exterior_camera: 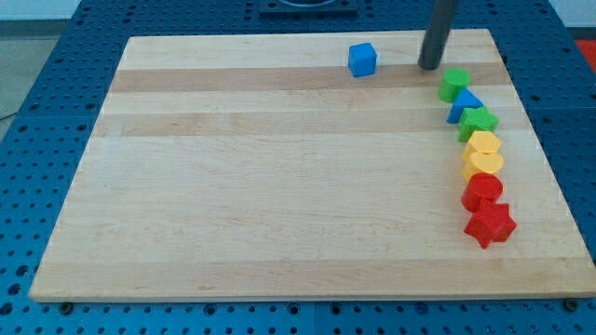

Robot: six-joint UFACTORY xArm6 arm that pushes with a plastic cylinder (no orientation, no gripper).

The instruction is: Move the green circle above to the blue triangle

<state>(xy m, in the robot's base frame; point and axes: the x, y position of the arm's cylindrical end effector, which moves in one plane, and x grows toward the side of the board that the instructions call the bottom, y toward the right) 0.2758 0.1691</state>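
The green circle (pixel 454 83) sits near the board's top right, touching the blue triangle (pixel 464 104) just below it. My tip (pixel 429 67) rests on the board just up and left of the green circle, a small gap apart. The rod rises out of the view's top.
Below the blue triangle a curved column runs down the right side: a green star (pixel 479 122), two yellow blocks (pixel 483 144) (pixel 482 163), a red circle (pixel 482 191) and a red star (pixel 490 224). A blue cube (pixel 362 60) stands at the top middle. The wooden board (pixel 279 186) lies on a blue pegboard table.
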